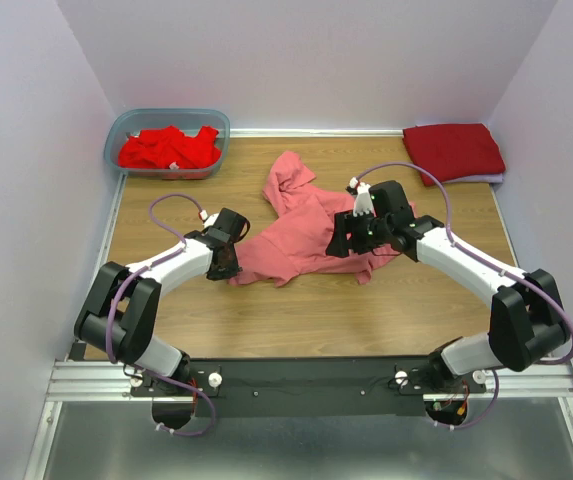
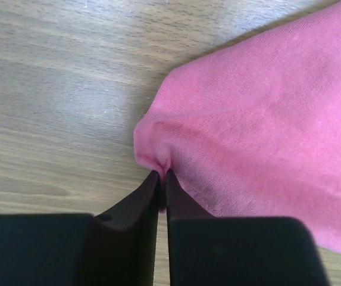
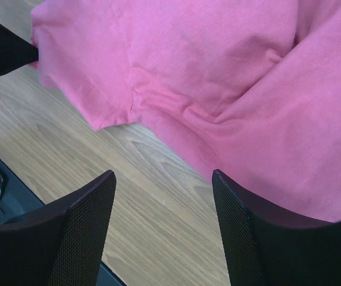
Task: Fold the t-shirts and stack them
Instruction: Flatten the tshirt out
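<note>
Pinching rumpled salmon-pink knit t-shirt (image 2: 259, 119) corner, left gripper (image 2: 162, 179).

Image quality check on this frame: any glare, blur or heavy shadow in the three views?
Top external: even, soft light, only faint shadows, salmon-pink t-shirt sharp. Left wrist: pale sheen on the table at the top; left gripper nearly black, cloth weave crisp. Right wrist: right gripper dark, its mesh texture readable; no glare.
</note>
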Robot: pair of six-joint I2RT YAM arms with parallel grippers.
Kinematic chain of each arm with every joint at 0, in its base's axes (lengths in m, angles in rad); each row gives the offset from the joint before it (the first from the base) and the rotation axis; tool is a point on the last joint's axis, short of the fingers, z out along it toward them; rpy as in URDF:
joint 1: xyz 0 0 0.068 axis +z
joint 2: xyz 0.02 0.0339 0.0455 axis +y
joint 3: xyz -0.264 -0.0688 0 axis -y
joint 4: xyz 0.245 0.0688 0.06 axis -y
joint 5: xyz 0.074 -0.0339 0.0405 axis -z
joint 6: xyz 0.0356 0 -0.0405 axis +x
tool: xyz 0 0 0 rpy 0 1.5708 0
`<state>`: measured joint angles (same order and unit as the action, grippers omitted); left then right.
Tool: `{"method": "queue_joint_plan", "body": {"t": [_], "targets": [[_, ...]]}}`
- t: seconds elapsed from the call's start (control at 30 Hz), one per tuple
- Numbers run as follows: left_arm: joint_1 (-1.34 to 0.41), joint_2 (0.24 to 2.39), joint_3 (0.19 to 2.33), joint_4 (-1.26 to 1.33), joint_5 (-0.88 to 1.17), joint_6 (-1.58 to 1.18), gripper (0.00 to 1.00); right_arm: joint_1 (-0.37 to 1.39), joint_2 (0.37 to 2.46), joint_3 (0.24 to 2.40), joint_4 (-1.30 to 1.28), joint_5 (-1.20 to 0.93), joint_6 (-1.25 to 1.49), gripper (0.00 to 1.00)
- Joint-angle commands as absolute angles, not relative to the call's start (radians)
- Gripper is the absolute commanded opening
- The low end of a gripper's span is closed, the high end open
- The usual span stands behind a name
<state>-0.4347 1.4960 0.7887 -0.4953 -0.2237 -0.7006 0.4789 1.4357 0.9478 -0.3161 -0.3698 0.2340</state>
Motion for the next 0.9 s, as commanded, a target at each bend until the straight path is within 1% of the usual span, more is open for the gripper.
{"method": "queue_joint_plan", "body": {"t": [0.0,0.07,0.13,0.27,0.33,0.37,0.47,0.57,0.7,0.77,0.87], "targets": [[-0.436,1.546,0.735,-0.538,-0.247,-0.709,0.06,0.486,1.407,0.931,-0.299,-0.319,0.225,0.73],[-0.436,1.536,0.761,-0.557,-0.267,-0.706,0.0,0.486,1.401,0.927,-0.302,-0.279,0.236,0.75],[-0.436,1.506,0.807,-0.597,-0.302,-0.7,0.0,0.486,1.385,0.911,-0.307,-0.238,0.267,0.75],[-0.436,1.451,0.899,-0.649,-0.347,-0.675,0.0,0.485,1.341,0.871,-0.348,-0.053,0.324,0.75],[-0.436,1.421,0.931,-0.67,-0.377,-0.66,0.0,0.474,1.299,0.838,-0.39,-0.005,0.359,0.75],[-0.436,1.411,0.958,-0.673,-0.386,-0.646,0.0,0.466,1.28,0.821,-0.399,0.041,0.368,0.71],[-0.434,1.373,0.995,-0.68,-0.425,-0.617,0.0,0.408,1.192,0.76,-0.42,0.035,0.402,0.67],[-0.434,1.322,1.002,-0.64,-0.436,-0.572,0.0,0.348,1.172,0.73,-0.44,-0.029,0.425,0.64],[-0.43,1.282,1.003,-0.595,-0.446,-0.537,0.0,0.344,1.202,0.709,-0.431,-0.075,0.394,0.62],[-0.43,1.269,1.002,-0.581,-0.449,-0.526,0.0,0.345,1.226,0.713,-0.428,-0.132,0.377,0.61],[-0.422,1.25,0.999,-0.542,-0.448,-0.503,0.0,0.345,1.275,0.713,-0.407,-0.17,0.364,0.61]]}}
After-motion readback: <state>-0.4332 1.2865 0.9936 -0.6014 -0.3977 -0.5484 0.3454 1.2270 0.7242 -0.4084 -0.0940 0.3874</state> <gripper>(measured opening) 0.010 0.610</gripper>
